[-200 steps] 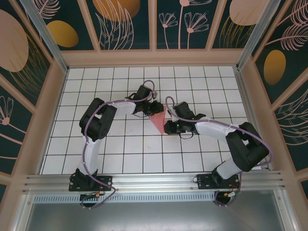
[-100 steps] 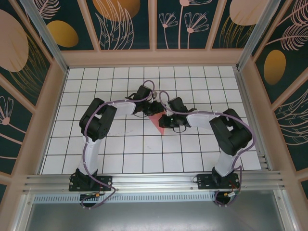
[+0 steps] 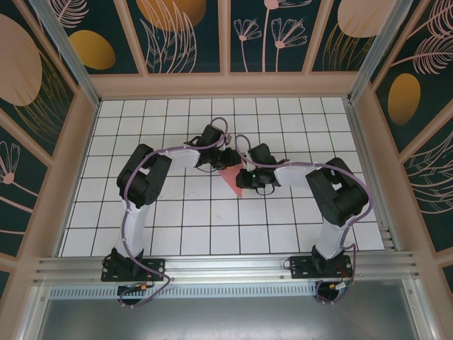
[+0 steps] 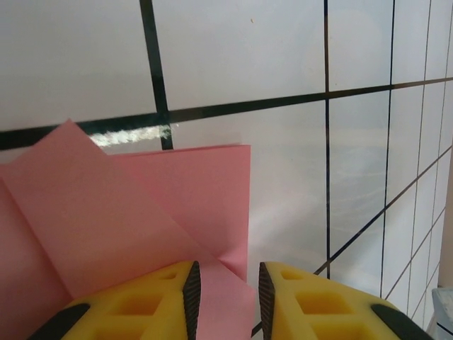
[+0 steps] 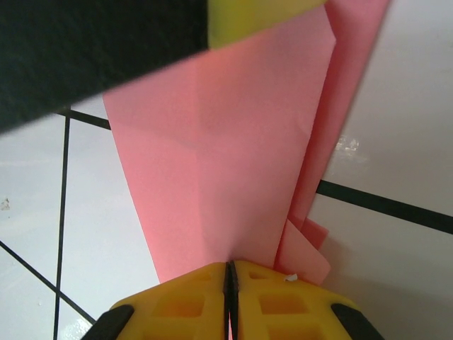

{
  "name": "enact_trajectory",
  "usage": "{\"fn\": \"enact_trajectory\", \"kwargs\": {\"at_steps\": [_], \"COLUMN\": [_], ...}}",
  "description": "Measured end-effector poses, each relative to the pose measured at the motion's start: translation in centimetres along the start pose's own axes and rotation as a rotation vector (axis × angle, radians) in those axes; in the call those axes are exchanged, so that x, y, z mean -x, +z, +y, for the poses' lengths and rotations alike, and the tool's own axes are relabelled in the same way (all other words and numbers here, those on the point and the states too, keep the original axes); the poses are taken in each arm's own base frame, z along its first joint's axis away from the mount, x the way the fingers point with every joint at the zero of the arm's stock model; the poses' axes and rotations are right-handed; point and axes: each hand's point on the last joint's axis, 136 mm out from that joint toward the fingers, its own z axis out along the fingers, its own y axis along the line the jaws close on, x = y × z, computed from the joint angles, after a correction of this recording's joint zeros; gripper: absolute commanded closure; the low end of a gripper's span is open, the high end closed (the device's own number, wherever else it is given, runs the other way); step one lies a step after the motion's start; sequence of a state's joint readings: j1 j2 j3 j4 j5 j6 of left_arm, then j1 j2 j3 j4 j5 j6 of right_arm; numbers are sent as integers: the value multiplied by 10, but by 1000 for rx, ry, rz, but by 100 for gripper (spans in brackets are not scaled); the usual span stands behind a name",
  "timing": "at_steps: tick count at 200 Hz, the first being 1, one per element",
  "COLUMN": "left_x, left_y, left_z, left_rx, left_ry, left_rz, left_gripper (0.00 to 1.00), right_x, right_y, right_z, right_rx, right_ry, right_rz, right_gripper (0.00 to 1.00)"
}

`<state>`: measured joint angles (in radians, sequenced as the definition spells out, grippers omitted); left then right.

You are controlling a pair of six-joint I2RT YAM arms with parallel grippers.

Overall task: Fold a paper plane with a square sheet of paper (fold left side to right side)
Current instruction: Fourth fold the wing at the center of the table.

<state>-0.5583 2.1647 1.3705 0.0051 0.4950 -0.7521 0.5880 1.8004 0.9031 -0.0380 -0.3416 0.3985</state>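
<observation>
Bench [image 3: 141, 212]: white grid tiles. Both arms are reached in to its middle, well clear of all four edges.

Sheet of paper [image 3: 230, 175]: salmon pink, part folded, lying flat at mid-bench between the two arms. In the left wrist view it is seen as overlapping flaps with a straight free edge. In the right wrist view it is a narrowing wedge with several layers stacked along one side.

Left tool [image 3: 228, 159]: set on the far side of the sheet. Its yellow fingers [image 4: 141, 312] are parted by a narrow gap with pink paper showing through it, so it is taken as released and not pinching.

Right tool [image 3: 244, 178]: on the near side and clenched. The fingers [image 5: 184, 304] are closed to a hairline seam and the pink layers run into it, so the sheet is judged to be grasped there.

Step in hand (judgement): a side flap is being carried across and creased.

To do it well:
- The stacked edges should be lined up before any pressure is applied.
- The grasped point should be kept low to the bench.
- The crease should be pressed outward from the held end, so the thin layers are not skewed or buckled.
</observation>
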Motion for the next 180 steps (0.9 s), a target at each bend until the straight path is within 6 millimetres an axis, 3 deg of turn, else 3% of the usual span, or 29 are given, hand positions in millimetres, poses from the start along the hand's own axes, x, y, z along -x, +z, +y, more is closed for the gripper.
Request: {"fn": "enact_trajectory", "kwargs": {"at_steps": [57,127,160,180], "left_x": [55,72,83,80], "left_y": [-7,-10,-32,-57], "left_z": [24,31,44,40], "left_rx": [56,76,124,123], "left_ry": [16,43,49,55], "left_rz": [-102,-103,-151,-182], "left_gripper": [66,63,63,64], "right_x": [-3,-3,-3,-2], "right_y": [1,1,1,1], "right_z": [-1,0,0,-1], "right_rx": [-3,1,0,-2], "right_ry": [-6,-13,-14,-14], "right_rz": [-5,-17,-17,-17], "right_gripper": [87,87,87,87]}}
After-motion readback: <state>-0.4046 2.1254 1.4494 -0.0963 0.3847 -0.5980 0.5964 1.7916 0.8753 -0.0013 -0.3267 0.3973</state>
